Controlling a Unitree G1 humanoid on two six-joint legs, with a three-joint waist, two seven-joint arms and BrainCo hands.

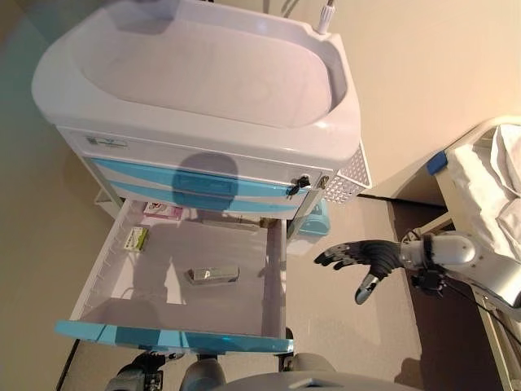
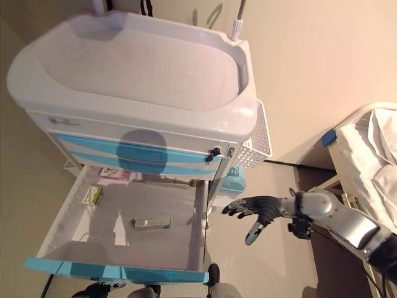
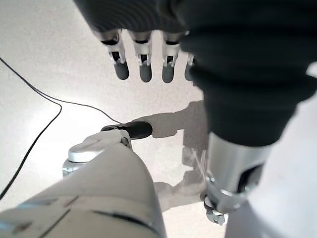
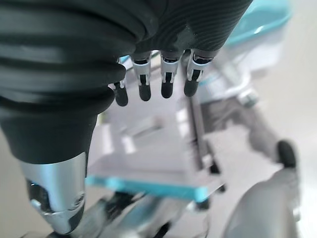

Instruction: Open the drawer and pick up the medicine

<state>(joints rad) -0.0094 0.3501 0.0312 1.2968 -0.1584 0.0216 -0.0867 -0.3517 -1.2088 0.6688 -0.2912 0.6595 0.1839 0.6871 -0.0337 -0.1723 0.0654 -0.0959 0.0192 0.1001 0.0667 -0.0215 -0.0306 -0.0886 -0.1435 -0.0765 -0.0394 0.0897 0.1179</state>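
The cart's bottom drawer [image 1: 175, 336], with a light blue front, stands pulled out. On its floor near the middle lies a silvery medicine pack [image 1: 213, 275]. A green-and-white box [image 1: 135, 239] sits at the drawer's left wall and a pink box [image 1: 163, 211] at its back. My right hand [image 1: 366, 257] hovers to the right of the drawer, outside it, open with fingers spread and nothing in it. The right wrist view shows its straight fingers [image 4: 153, 84] above the drawer [image 4: 148, 188]. My left hand [image 3: 143, 64] hangs low over the floor, open and empty.
The white cart has a deep tray top [image 1: 203, 73] and shut blue drawers above the open one. A perforated white basket [image 1: 348, 179] hangs on its right side, with a teal bin [image 1: 316, 220] below. A bed with white sheets [image 1: 488, 179] stands at the far right.
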